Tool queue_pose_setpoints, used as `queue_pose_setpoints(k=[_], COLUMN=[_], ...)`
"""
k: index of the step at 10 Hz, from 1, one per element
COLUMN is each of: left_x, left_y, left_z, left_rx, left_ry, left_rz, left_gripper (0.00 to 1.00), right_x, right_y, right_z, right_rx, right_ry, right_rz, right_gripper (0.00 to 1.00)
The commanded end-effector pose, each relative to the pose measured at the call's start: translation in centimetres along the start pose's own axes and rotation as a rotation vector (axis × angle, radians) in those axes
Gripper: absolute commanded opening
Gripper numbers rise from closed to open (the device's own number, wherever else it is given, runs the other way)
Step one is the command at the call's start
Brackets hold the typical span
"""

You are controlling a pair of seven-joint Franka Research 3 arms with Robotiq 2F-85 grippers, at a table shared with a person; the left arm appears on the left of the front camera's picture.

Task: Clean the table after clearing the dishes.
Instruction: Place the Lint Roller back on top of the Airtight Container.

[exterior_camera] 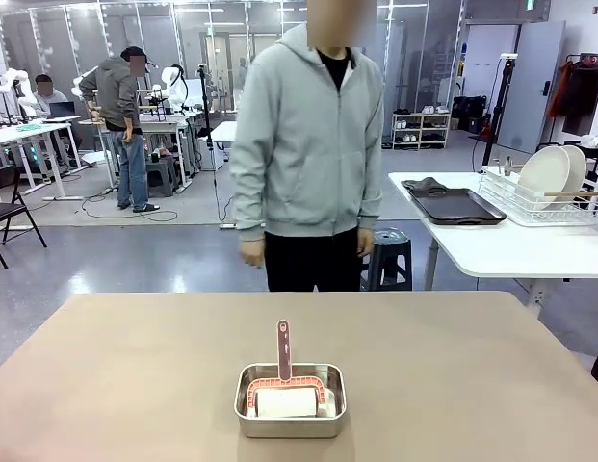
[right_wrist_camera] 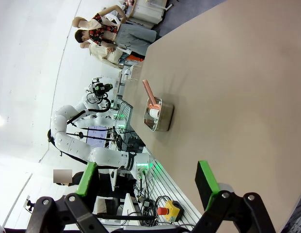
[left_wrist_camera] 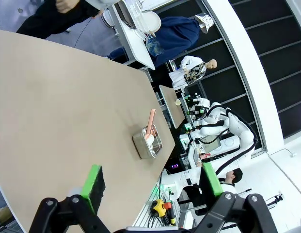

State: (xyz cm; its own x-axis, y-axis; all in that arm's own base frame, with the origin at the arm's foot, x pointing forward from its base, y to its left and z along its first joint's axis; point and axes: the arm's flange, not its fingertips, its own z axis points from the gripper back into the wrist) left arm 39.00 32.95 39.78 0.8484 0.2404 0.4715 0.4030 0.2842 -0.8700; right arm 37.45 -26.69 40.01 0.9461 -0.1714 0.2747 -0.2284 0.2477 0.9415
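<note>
The tan-brown table (exterior_camera: 135, 366) carries a small steel pan (exterior_camera: 290, 400) near its front middle. In the pan lies a white pad in a salmon-pink holder, whose handle (exterior_camera: 284, 348) points toward the person. The pan also shows small and far off in both wrist views (left_wrist_camera: 147, 141) (right_wrist_camera: 159, 114). My left gripper (left_wrist_camera: 152, 182) hangs open high over the table's near edge, nothing between its green pads. My right gripper (right_wrist_camera: 146, 179) is open too, well above the table and away from the pan. White plates (exterior_camera: 554, 173) stand in a wire rack on a white side table.
A person in a grey hoodie (exterior_camera: 308, 144) stands at the table's far edge, hands down at the sides. On the white side table (exterior_camera: 501, 250) at the right, a dark tray (exterior_camera: 453, 204) lies beside the rack. A black stool (exterior_camera: 390, 258) stands behind the person.
</note>
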Motion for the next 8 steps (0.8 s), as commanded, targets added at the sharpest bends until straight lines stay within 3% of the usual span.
queue_pose_setpoints(k=[1, 8], left_x=[-0.41, -0.41], left_y=[-0.48, -0.48], left_z=[0.16, 0.16], left_rx=[-0.014, -0.014], left_ry=[-0.003, -0.003], left_rz=[0.001, 0.001], left_gripper=[1.0, 1.0], right_x=[-0.26, -0.26], right_y=[0.25, 0.25], right_z=[-0.14, -0.14], right_rx=[0.008, 0.008], right_ry=[0.001, 0.001], right_rz=[0.016, 0.016], right_gripper=[1.0, 1.0])
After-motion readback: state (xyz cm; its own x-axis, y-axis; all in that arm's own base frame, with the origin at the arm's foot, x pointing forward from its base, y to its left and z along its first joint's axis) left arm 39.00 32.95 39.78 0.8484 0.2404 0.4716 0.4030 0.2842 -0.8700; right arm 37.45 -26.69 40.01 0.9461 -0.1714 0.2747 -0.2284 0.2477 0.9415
